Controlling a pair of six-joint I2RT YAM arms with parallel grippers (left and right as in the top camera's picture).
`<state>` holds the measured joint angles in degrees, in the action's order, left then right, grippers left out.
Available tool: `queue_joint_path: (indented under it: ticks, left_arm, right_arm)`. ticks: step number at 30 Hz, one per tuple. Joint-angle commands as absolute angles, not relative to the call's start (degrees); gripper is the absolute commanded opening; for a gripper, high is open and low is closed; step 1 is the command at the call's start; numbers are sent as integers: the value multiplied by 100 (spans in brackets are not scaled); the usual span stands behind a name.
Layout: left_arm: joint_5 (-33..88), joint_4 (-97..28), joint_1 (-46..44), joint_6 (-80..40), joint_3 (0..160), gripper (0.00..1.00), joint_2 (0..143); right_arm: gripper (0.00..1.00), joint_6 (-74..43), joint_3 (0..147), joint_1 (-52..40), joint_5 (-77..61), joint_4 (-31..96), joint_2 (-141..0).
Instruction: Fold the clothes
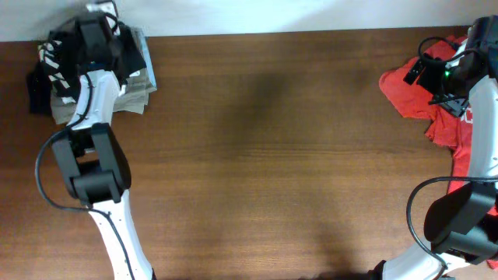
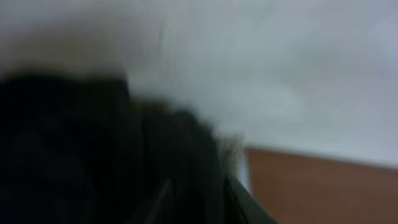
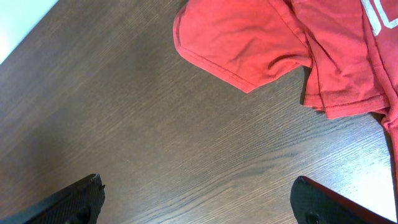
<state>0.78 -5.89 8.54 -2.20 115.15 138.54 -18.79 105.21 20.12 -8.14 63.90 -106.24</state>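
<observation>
I see one black T-shirt (image 1: 36, 84), soft and bunched, on the single stack of folded khaki and white garments (image 1: 136, 93) in the bench's far left corner. It lies beneath my left gripper (image 1: 97, 35). That wrist view is a dark blur, so I cannot tell how the fingers stand. My right gripper (image 3: 199, 196) hangs at the far right corner, fingers (image 3: 74, 202) spread wide and empty, near one crumpled red T-shirt (image 3: 249, 37) on the wood-grain bench (image 3: 155, 124).
</observation>
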Motion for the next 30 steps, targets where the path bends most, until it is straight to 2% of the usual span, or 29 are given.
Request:
queue_joint_path:
  ticks: [1,4,5,6,8,9,11,17,20,24,30]
  left_arm:
    - [-172,-908,943,-150,11533,27,14261]
    - [-16,-950,891,-145,11537,27,13852]
    - [152,-952,860,-148,11544,29,13590]
    - [351,-998,825,-148,11544,35,13275]
    - [814,-1251,760,-150,11544,57,12656]
    - [1616,-2303,711,-152,11544,78,11740]
    - [2257,-3607,711,-154,11544,98,10958]
    - [2504,-8119,711,-145,11544,99,9465]
    - [2504,-9463,711,-143,11544,99,9277]
    - [2381,-9673,652,-91,11091,99,8683]
    - [1966,-9671,567,-191,9813,99,6508]
  right_arm:
    - [99,-1826,10575,2029,-766,6388,-10613]
    - [99,-1826,10575,2027,-766,6388,-10613]
    - [99,-1826,10575,2029,-766,6388,-10613]
    - [99,-1826,10575,2027,-766,6388,-10613]
    - [99,-1826,10575,2027,-766,6388,-10613]
    - [99,-1826,10575,2029,-766,6388,-10613]
    - [99,-1826,10575,2029,-766,6388,-10613]
    - [99,-1826,10575,2029,-766,6388,-10613]
    - [99,-1826,10575,2027,-766,6388,-10613]
    - [99,-1826,10575,2029,-766,6388,-10613]
    - [99,-1826,10575,2029,-766,6388,-10613]
